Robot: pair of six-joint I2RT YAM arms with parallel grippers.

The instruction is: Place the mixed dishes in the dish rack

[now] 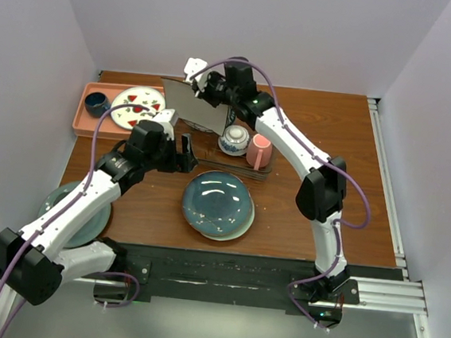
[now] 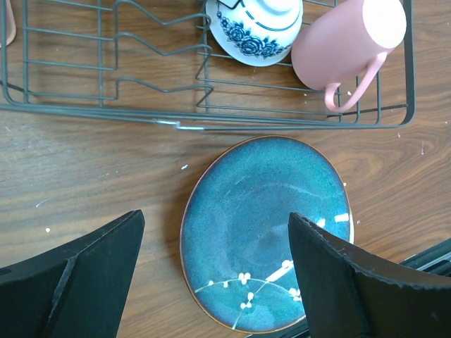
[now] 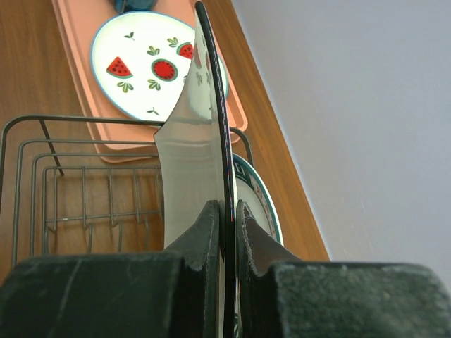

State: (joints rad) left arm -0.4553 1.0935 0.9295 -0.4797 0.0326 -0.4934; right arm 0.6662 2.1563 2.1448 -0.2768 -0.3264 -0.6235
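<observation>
**Square plate held on edge above the rack**

At the far left, a flat salmon-pink tray (image 1: 80, 125) was seen. On it were a small dark blue cup (image 1: 97, 105) and a white round plate with red watermelon marks (image 1: 138, 105). A pale green round plate (image 1: 96, 222) was partly hidden under the left arm. The left gripper (image 2: 215, 220) was found empty, with its fingers spread wide. It hovered over a glazed blue round plate (image 2: 261, 232), which lay flat on the wooden table (image 2: 84, 176) just in front of the dark thin-wire dish rack (image 1: 224, 162).

In the middle, a white square plate (image 3: 187, 176) was pinched at its upper edge by the right gripper (image 3: 227, 211). It was held upright over the left end of the rack and was not yet set between the dividers. Just behind it, a round white plate with a dark rim (image 3: 259, 201) was seen, apparently standing in the rack. To the right, a small blue-and-white patterned bowl (image 2: 257, 28) and a pink mug (image 2: 345, 49) were placed side by side inside the rack.

The square plate was judged to be stiff, glazed, slippery and easily chipped. Because it was held only at the thin rim, it could swing or slide. A grip at the middle of one side would be preferred, and a slow lowering into a slot would be needed.
</observation>
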